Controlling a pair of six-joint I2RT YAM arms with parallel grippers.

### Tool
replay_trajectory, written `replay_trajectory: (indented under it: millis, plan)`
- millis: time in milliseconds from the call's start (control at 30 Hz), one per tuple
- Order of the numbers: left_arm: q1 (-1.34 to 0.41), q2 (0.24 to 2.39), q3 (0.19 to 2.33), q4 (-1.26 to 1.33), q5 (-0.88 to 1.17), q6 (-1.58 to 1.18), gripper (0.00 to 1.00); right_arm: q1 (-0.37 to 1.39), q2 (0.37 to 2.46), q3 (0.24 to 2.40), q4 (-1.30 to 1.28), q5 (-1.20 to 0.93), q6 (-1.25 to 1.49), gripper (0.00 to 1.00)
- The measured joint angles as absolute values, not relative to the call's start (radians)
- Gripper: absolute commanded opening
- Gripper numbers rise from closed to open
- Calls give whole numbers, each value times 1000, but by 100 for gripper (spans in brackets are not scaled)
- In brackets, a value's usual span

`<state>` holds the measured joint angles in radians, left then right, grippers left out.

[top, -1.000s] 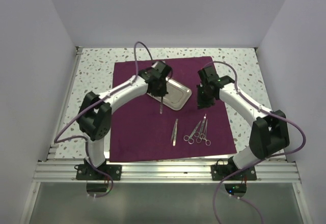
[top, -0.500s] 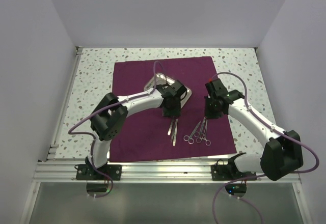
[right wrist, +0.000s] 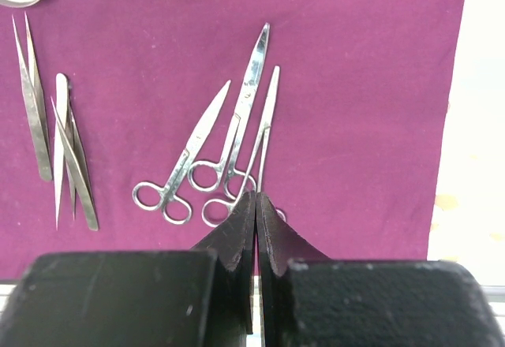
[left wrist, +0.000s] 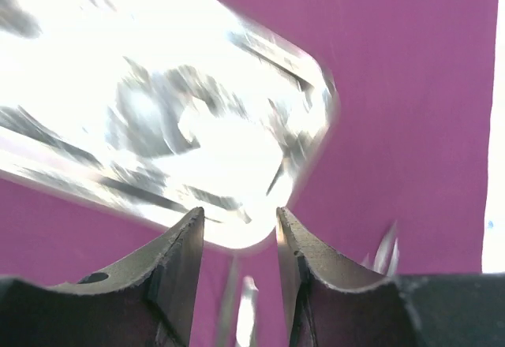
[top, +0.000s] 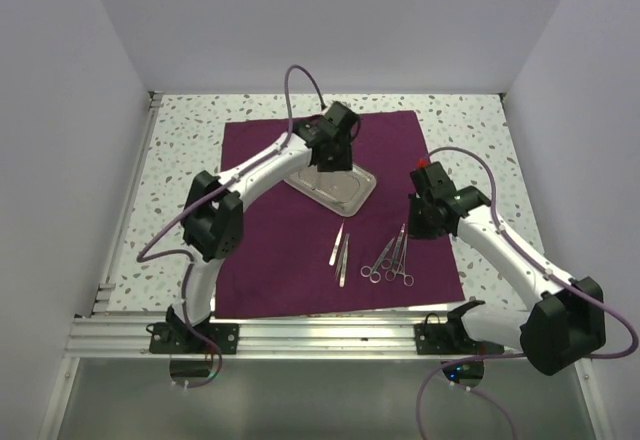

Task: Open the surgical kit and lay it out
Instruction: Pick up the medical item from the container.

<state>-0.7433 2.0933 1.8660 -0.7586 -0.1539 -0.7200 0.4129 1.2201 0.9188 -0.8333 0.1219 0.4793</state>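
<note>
Here the dark maroon cloth wrap (top: pixel 270 250) lies spread flat on the speckled table (top: pixel 180 160). A shiny rectangular steel tray (top: pixel 345 190) sits on the cloth's far middle. Nearer, thin steel tweezers (top: pixel 340 253) lie side by side, with a bunch of ring-handled steel forceps (top: pixel 390 258) just to their right. The left gripper (left wrist: pixel 237 219) hovers over the tray, fingers parted and holding nothing. The right gripper (right wrist: pixel 256 199) hangs near the forceps' tips, fingers pressed together with nothing between them.
</note>
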Motion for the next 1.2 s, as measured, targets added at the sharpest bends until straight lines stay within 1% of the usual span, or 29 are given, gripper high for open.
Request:
replay_trajectory:
  millis: [200, 300, 533, 767, 900, 1067, 1200]
  plan:
    - [-592, 2242, 2062, -757, -200, -617, 45, 413, 1193, 912, -855, 121, 488, 0]
    - [-546, 2336, 2132, -747, -222, -565, 47, 413, 1193, 912, -865, 117, 497, 0]
    - [-532, 2495, 2214, -680, -228, -471, 47, 413, 1211, 912, -882, 112, 500, 0]
    - [-537, 2554, 2278, -626, -229, -426, 47, 413, 1251, 913, -900, 113, 495, 0]
    - [-537, 2568, 2293, -618, -243, -412, 42, 413, 1284, 921, -904, 114, 487, 0]
    - [-537, 2575, 2300, -621, -278, -397, 30, 413, 1316, 938, -896, 114, 480, 0]
    - [-537, 2581, 2300, -644, -294, -381, 24, 412, 1338, 944, -888, 113, 478, 0]
